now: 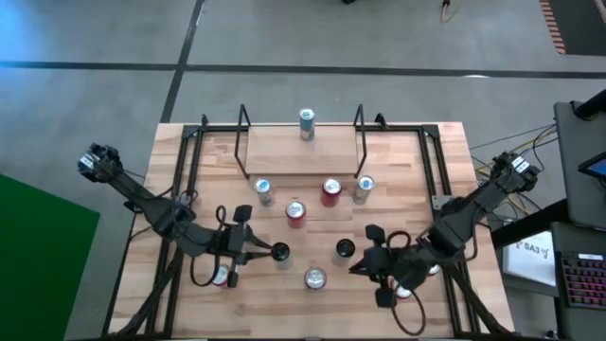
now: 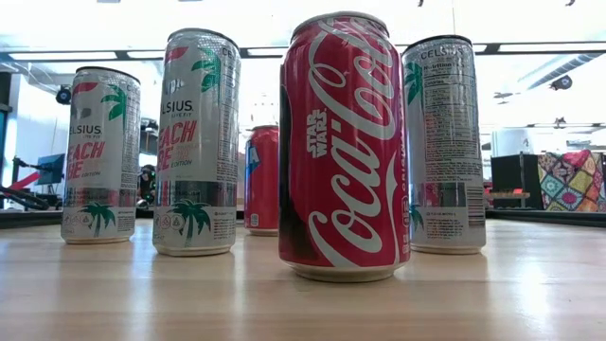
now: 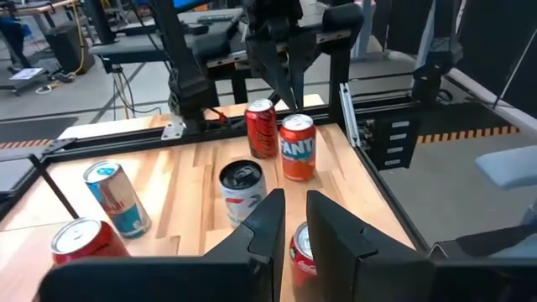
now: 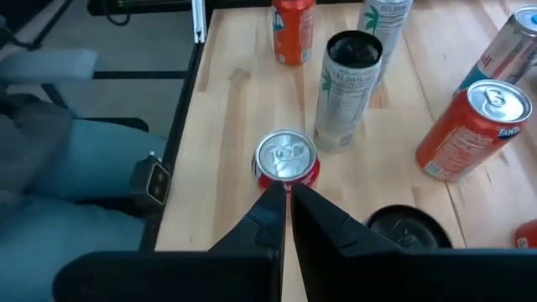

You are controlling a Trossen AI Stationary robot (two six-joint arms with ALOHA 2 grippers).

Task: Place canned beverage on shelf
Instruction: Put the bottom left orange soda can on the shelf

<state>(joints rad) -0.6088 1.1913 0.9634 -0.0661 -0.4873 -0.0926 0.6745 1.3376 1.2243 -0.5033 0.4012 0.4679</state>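
We judge the red cylindrical aluminium can (image 4: 286, 163) stiff, slick, light; grip mid-body. Both hands (image 1: 275, 252) (image 1: 358, 266) pressed together, empty.

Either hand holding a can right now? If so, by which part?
Nothing is held. The left hand and the right hand are both shut with nothing between the fingers, well over the table above the cans; one can already stands on the shelf.

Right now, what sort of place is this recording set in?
Most likely a robotics lab or workshop: a wooden table with drink cans stands on bare concrete floor, with a keyboard beside it and more benches and black frames behind.
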